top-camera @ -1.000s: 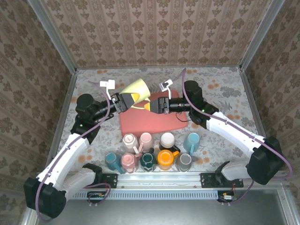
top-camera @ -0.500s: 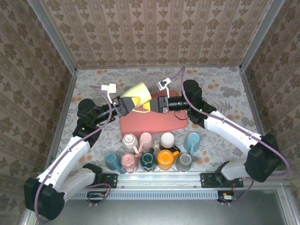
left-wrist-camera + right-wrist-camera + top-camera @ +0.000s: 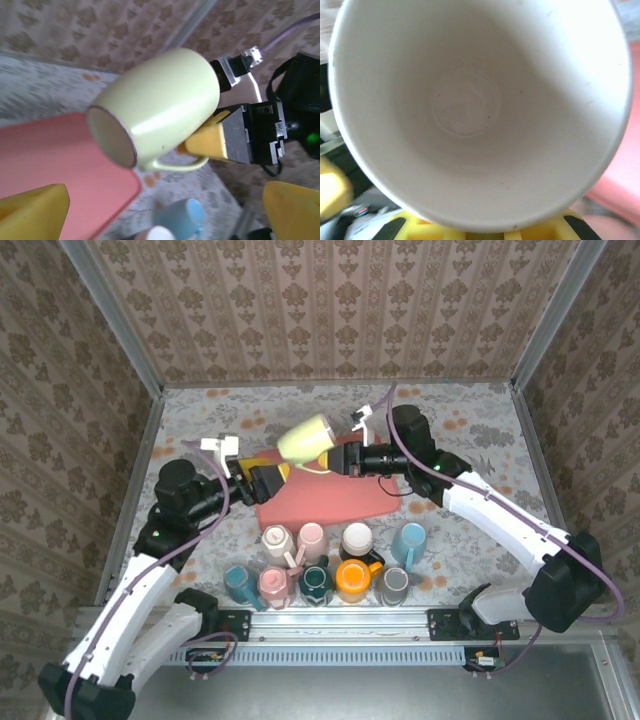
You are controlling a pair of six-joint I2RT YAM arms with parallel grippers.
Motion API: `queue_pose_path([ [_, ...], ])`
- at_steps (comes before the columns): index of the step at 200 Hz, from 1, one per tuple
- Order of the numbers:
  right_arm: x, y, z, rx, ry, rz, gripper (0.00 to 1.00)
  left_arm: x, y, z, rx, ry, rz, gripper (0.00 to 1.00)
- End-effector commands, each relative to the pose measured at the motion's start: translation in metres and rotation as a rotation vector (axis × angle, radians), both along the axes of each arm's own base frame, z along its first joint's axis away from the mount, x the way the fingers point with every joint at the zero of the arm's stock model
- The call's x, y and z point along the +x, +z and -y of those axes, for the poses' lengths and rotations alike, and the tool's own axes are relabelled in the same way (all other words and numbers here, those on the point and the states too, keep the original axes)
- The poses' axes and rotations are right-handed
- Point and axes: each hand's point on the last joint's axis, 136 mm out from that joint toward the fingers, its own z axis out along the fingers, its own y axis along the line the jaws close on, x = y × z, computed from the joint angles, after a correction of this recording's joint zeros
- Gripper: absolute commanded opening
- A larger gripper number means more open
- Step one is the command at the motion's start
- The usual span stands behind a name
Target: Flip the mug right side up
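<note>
Glazed mug (image 3: 305, 438) looks rigid, slick and chippable, probably light. It's sideways in mid-air over the pink mat (image 3: 330, 502), with the right pincer (image 3: 328, 460) clamped on its handle. The left pincer (image 3: 272, 477) gapes empty nearby. I'd grab the rim or handle.

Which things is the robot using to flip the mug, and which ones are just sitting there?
For the job:
yellow mug, held in the air on its side
right pincer, shut on it
left pincer, open beside it

Just sitting there:
pink mat
orange mug
light blue mug
teal mug
other mugs in the same rows
</note>
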Motion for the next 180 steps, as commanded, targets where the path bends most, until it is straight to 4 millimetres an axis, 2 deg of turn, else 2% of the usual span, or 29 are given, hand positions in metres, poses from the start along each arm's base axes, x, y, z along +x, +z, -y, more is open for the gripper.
queue_pose_path([
  [1,0.022,-0.013,0.043,-0.374,-0.081,0.208,0.0,0.0,-0.033,-0.026,0.221,0.103,-0.055,1.0],
  [13,0.035,-0.029,0.061,-0.542,-0.118,0.24,0.0,0.0,-0.047,-0.032,0.265,0.126,-0.098,0.99],
  [17,0.043,-0.042,0.065,-0.594,-0.128,0.23,0.0,0.0,-0.051,-0.033,0.274,0.127,-0.108,0.99],
  [34,0.062,-0.061,0.079,-0.715,-0.167,0.244,0.0,-0.006,-0.062,-0.033,0.29,0.108,-0.134,0.98],
  [64,0.093,-0.089,0.086,-0.85,-0.19,0.237,0.0,-0.014,-0.075,-0.036,0.279,0.112,-0.157,0.97],
  [96,0.122,-0.115,0.097,-0.898,-0.244,0.174,0.0,-0.027,-0.081,-0.034,0.256,0.08,-0.2,0.96],
  [140,0.143,-0.148,0.109,-0.94,-0.266,0.099,0.0,-0.047,-0.071,-0.042,0.268,0.072,-0.166,0.97],
  [180,0.153,-0.17,0.119,-0.971,-0.297,0.055,0.0,-0.05,-0.084,-0.047,0.304,0.085,-0.176,0.97],
])
